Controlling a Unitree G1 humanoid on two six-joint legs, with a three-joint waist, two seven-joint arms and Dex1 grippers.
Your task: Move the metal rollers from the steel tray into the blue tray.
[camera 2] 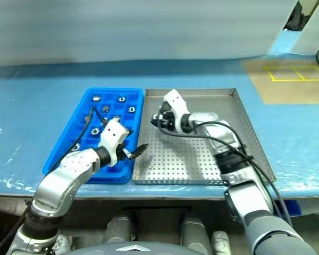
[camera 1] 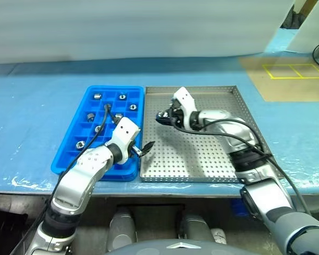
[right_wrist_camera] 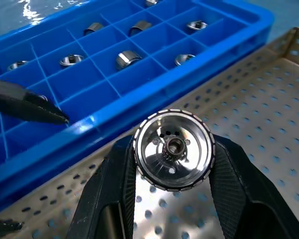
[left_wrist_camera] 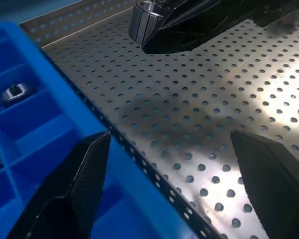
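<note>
Right gripper point(right_wrist_camera: 172, 164) pinching a metal roller point(right_wrist_camera: 173, 149) over the steel tray point(camera 1: 202, 154) near the blue tray point(camera 1: 77, 135), left gripper point(camera 1: 142, 150) spread and empty at the seam; carry level, release low over a free compartment.

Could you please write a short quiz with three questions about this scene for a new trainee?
1. True or false: the right claw is holding a metal roller.
2. Over which tray does the held roller hang? A) the blue tray B) the steel tray
3. Fill in: the fingers of the left claw stand ____.

Key: 1 true; 2 B; 3 open, with nothing between them.
</note>
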